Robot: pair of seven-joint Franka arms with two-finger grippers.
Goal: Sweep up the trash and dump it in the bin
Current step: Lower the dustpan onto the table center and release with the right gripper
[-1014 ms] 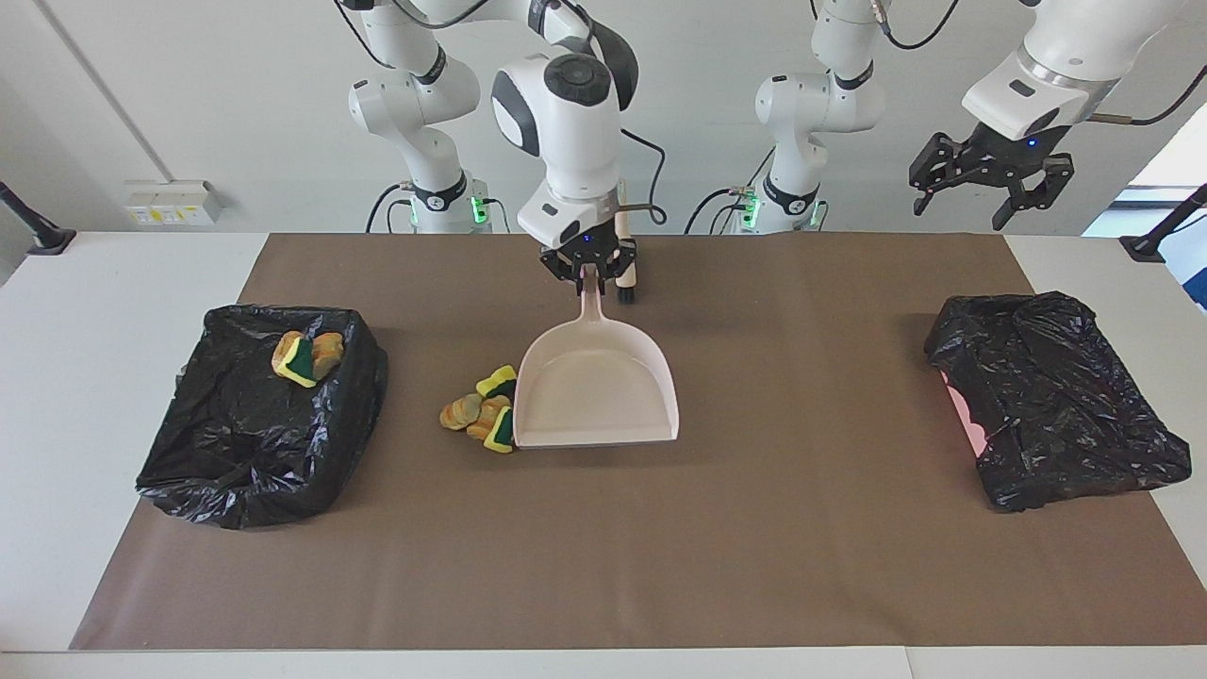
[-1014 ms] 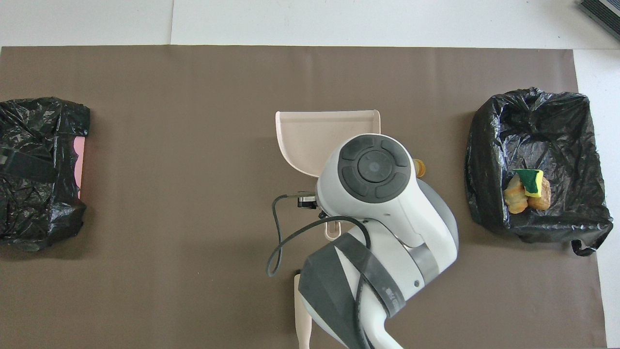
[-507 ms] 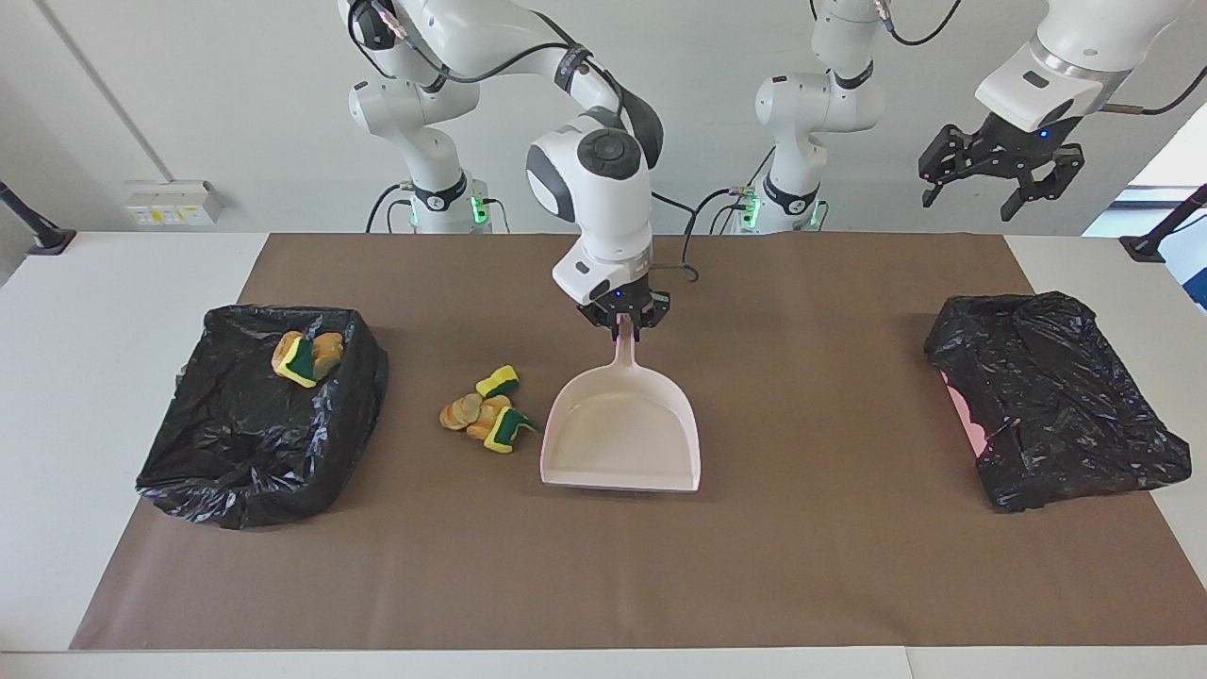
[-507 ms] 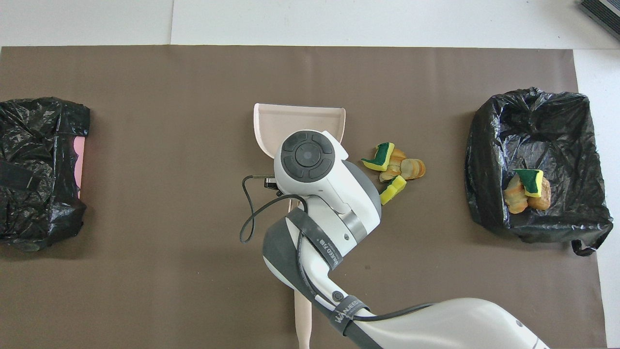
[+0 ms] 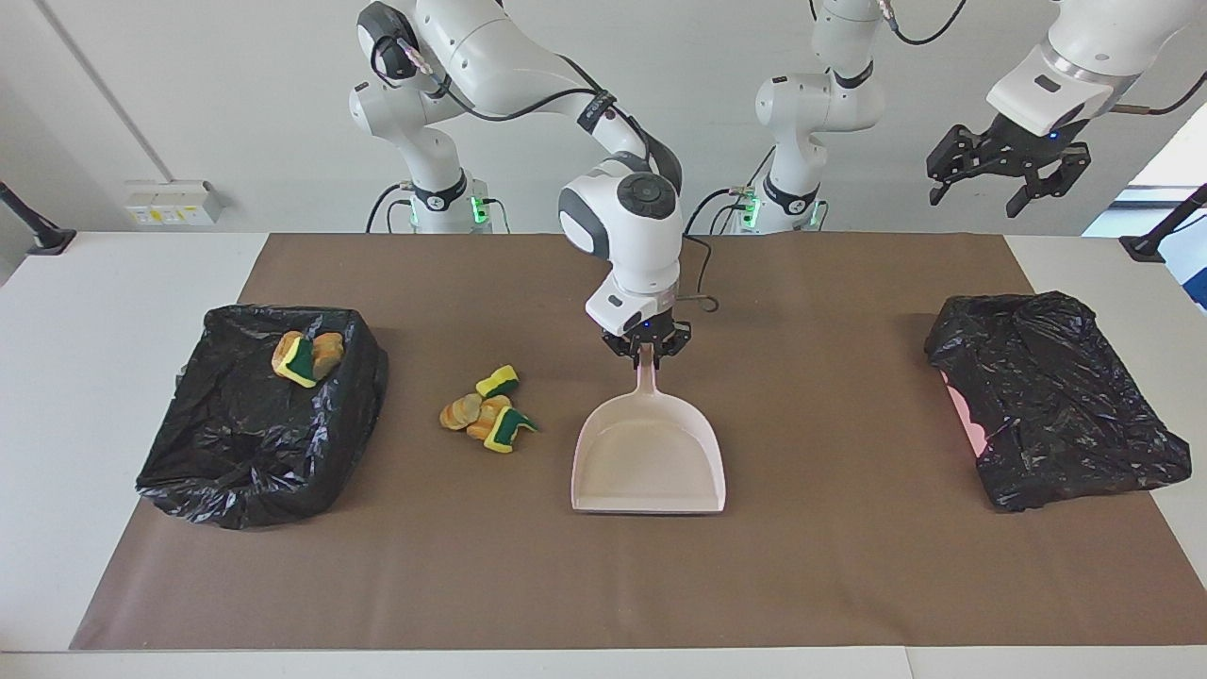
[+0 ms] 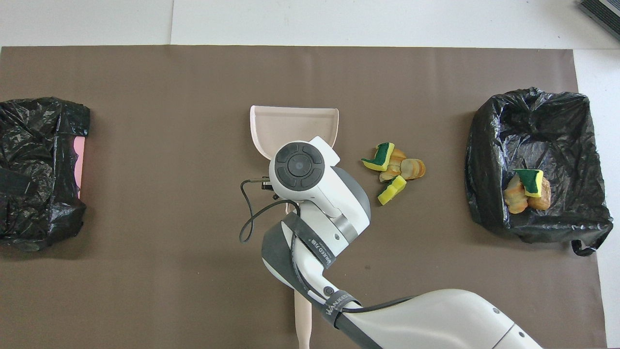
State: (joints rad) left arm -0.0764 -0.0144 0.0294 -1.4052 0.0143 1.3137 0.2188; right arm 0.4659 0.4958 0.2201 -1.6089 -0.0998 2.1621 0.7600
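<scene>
White tabletop (image 5: 113,311) with a brown mat (image 5: 830,566) over most of it, pale wall at the robots' end, a socket strip (image 5: 172,203) on that wall.

We see the trash in two lots. Loose trash pile (image 5: 486,412) (image 6: 393,169): about four yellow, green-and-yellow and tan chunks on the mat, mid-table, between the dustpan and the open bin. Binned trash (image 5: 306,356) (image 6: 527,190): a few chunks lying inside the open bin, at its corner nearest the robots.

Open bin (image 5: 236,471) (image 6: 489,145), black-bag lined, sits at the right arm's end of the table. Pale pink dustpan (image 5: 651,462) (image 6: 290,123) lies flat on the mat just beside the loose pile, apart from it, mouth pointing away from the robots.

Right gripper (image 5: 647,348) is clamped on the dustpan handle, down low at the mat. Left gripper (image 5: 1001,168) hangs high above the left arm's end, fingers spread, holding nothing; that arm waits.

Second bin (image 5: 1056,396) (image 6: 38,169) at the left arm's end has its black bag bunched over the top, a pink edge showing.

Overhead view only: a beige brush handle (image 6: 303,322) on the mat at the robots' edge, partly under the right arm. There the right arm hides its own gripper and most of the dustpan's handle; the left gripper is out of that view. Facing view shows both grippers but not the brush.
</scene>
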